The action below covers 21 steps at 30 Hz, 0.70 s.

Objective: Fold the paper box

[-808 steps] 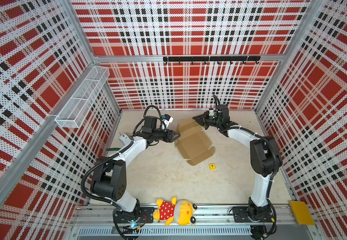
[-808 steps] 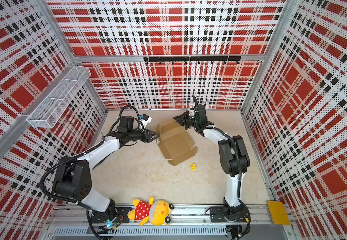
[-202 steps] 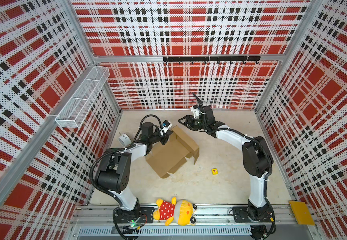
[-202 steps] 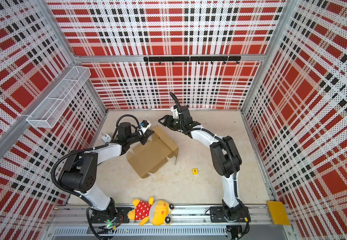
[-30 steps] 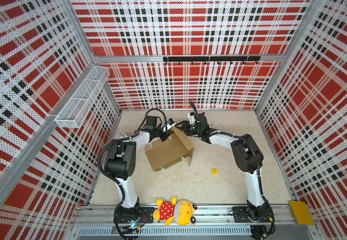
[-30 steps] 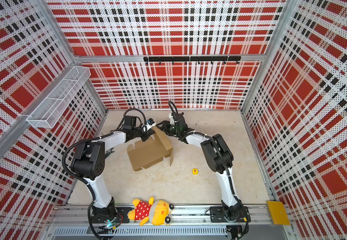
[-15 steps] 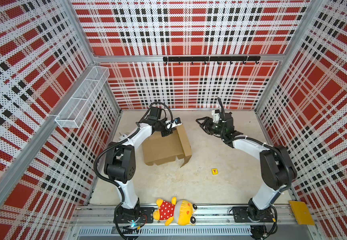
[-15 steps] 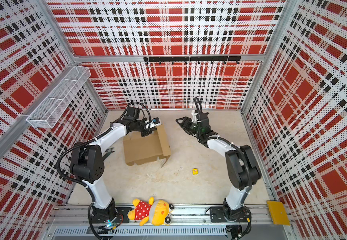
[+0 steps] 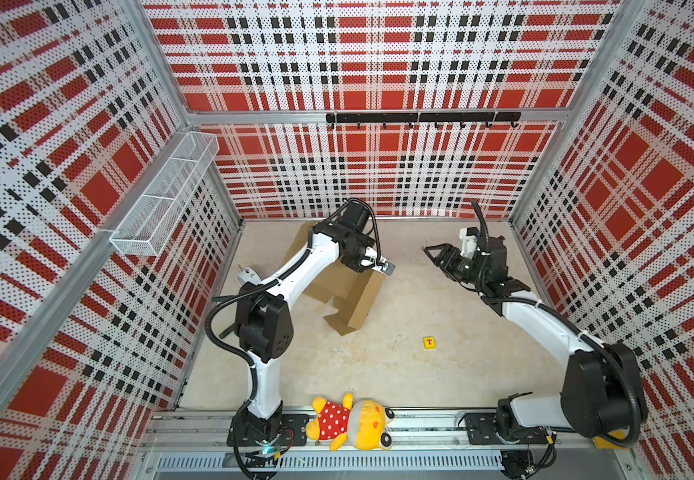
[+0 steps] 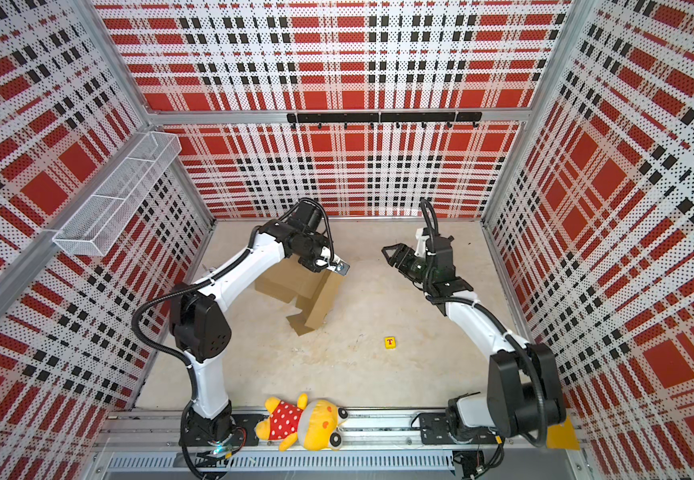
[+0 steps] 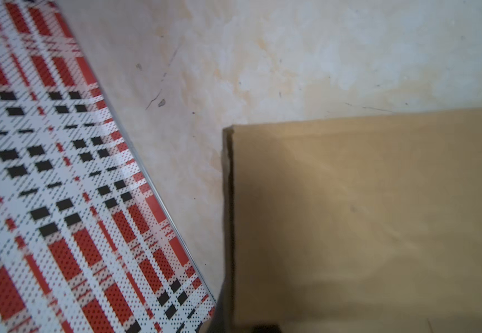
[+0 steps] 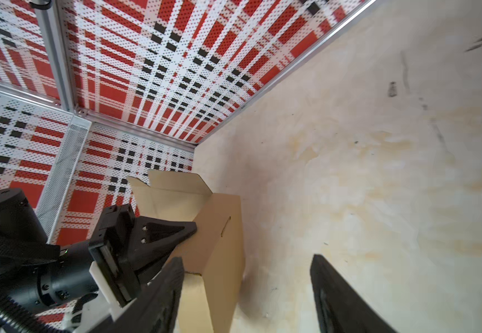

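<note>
- The paper box (image 9: 362, 299) lies at the far left of the worktop (image 9: 420, 374), part-formed. One panel stands up along its right side, and loose flaps spread toward the near side.
- Left gripper (image 9: 380, 266): jaws closed. In the right wrist view they appear to pinch the upper edge of the raised panel. The left wrist view shows cardboard close up, with the worktop and plaid wall beyond.
- Right gripper (image 9: 434, 255): jaws wide apart and empty, above the worktop. It is well apart from the box on its right side and points toward it.
- Judged step: draw the right gripper back while the left gripper turns the box.
- Recommendation: hold the left pinch firm as the box turns, and press at the crease rather than mid-panel.
- Risk: light card may slide or spring back.
- A small yellow tile (image 9: 429, 342) lies clear of the work, nearer and to the right.
</note>
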Motion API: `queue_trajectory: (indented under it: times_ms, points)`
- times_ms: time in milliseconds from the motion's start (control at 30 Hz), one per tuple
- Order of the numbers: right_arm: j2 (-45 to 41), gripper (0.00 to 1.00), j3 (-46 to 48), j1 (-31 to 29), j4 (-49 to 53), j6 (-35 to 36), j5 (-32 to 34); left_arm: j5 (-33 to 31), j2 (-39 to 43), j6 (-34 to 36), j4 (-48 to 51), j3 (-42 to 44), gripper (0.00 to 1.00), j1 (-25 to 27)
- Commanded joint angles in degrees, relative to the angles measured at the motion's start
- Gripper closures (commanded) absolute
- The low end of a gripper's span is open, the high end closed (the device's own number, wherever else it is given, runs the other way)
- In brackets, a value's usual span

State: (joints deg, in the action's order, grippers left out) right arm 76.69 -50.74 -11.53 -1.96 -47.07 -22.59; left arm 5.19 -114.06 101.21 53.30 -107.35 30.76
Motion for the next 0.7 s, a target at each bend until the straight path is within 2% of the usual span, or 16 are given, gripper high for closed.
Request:
queue_trajectory:
  times_ms: [0,100,200,333,400,433,467,567,667]
  points:
    - [-5.6,0.26,3.5,3.0,4.8,4.5,4.4,-14.5,-3.3,23.5,4.9,-1.2,1.0,2.4]
    - [-10.2,0.25,4.2,5.5,12.8,8.2,9.4,-21.2,-6.9,28.6,2.6,-3.4,1.0,5.1]
    - [-15.3,0.23,5.5,7.0,18.4,12.2,14.6,-24.9,-10.5,31.3,2.2,-7.2,1.0,8.0]
    - [-21.1,0.13,6.5,10.2,23.3,15.2,16.7,-26.9,-13.1,34.1,-0.3,-8.7,1.0,11.5]
    - [-24.0,0.08,7.0,13.7,25.6,15.6,16.9,-27.6,-13.8,35.2,-2.5,-7.3,1.0,12.7]
    - [-26.0,0.0,7.6,15.6,27.3,15.0,18.6,-28.3,-14.4,35.4,-4.2,-6.2,1.0,13.3]
    - [-27.7,0.0,8.1,17.1,28.2,14.4,20.0,-29.0,-14.8,35.6,-5.9,-5.1,1.0,13.7]
    - [-33.1,0.0,11.4,20.6,25.0,14.8,19.2,-30.6,-16.0,35.1,-10.4,-2.0,0.98,15.2]
    - [-35.7,0.0,14.4,21.0,21.4,13.3,17.8,-29.9,-16.5,34.7,-13.1,0.1,0.96,16.6]
